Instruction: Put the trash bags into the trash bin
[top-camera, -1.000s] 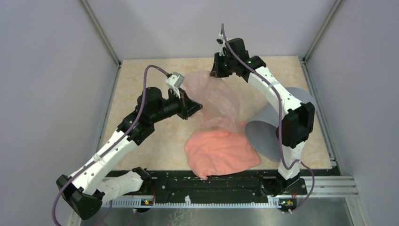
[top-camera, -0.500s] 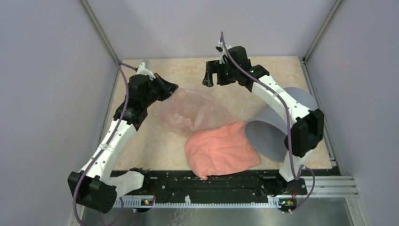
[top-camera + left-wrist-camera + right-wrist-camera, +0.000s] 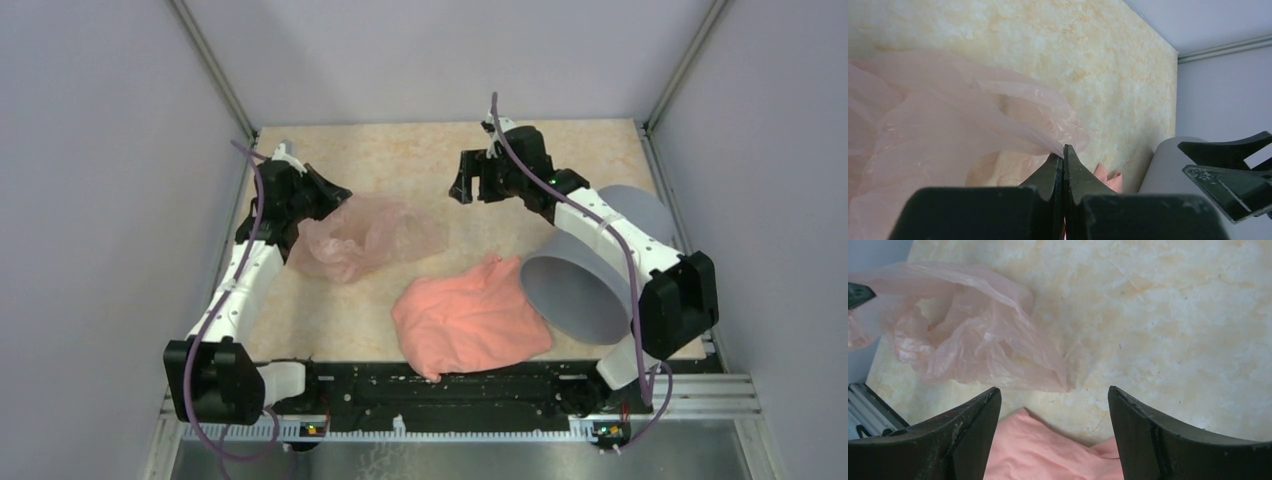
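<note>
The left claw (image 3: 335, 190) is pressed together and pinches an edge of the trash bag (image 3: 365, 235). In the left wrist view the 2 dark fingertips meet with no gap, and the thin pink film (image 3: 948, 125) runs in a taut fold right up to the point where they meet (image 3: 1064, 150). From that pinch the bag spreads away in loose, crinkled, see-through folds over the far left part of the bench (image 3: 400, 150), near the left wall; whether the whole of it rests on the surface cannot be told.

The right claw (image 3: 468, 185) hovers over the far middle of the bench with its fingers spread wide and nothing between them. Its own camera looks down between the 2 dark fingers (image 3: 1053, 390) at marbled surface and the edge of a salmon-pink sheet, with the crumpled bag (image 3: 973, 340) to the upper left and apart from the fingers.

The trash bin (image 3: 640, 205) lies on its side at the right of the bench, under the right arm, its open mouth turned toward the near left. The bag is outside it and well apart. An opaque salmon-pink folded sheet (image 3: 470, 320) lies at the near middle, its right edge just beside the bin's rim.
</note>
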`<state>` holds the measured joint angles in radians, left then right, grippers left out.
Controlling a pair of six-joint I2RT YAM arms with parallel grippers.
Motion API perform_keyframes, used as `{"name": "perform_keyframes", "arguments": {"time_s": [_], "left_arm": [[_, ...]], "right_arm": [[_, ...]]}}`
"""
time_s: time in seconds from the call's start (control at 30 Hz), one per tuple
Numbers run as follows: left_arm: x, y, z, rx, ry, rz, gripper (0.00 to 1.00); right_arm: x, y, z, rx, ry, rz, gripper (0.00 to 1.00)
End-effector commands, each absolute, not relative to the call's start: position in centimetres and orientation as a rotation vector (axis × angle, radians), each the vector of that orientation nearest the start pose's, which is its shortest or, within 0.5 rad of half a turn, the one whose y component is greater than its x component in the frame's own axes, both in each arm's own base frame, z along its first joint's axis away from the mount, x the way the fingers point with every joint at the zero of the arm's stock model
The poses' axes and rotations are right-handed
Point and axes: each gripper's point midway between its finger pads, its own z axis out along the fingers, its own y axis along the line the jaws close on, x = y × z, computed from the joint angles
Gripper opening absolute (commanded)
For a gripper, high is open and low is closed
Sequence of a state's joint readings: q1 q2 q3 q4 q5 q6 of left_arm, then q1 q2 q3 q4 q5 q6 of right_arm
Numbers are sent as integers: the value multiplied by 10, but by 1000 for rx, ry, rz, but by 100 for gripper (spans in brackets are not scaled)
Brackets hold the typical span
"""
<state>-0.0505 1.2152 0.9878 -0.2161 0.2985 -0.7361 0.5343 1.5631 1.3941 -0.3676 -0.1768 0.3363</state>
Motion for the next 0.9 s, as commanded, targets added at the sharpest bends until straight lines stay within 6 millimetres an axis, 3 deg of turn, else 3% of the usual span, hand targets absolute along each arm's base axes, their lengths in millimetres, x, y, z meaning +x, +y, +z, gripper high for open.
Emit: {"name": "perform_keyframes", "arguments": {"time_s": [0.0, 0.1, 0.27, 0.43, 0.87], "left_arm": [[381, -91, 233, -486, 2001, -802, 0], [381, -89, 227, -495, 2018, -810, 0], [380, -93, 224, -485, 2027, -834, 0], [377, -95, 224, -466, 2028, -846, 0], [375, -102, 219, -439, 2039, -888, 0]], "right_arm": [[379, 287, 223, -301, 2136, 699, 77], [372, 303, 207, -314, 2155, 704, 75], [378, 326, 176, -290, 2190, 646, 68], [395, 336, 147, -225, 2204, 599, 63], [393, 361, 93, -234, 2224, 622, 56]]}}
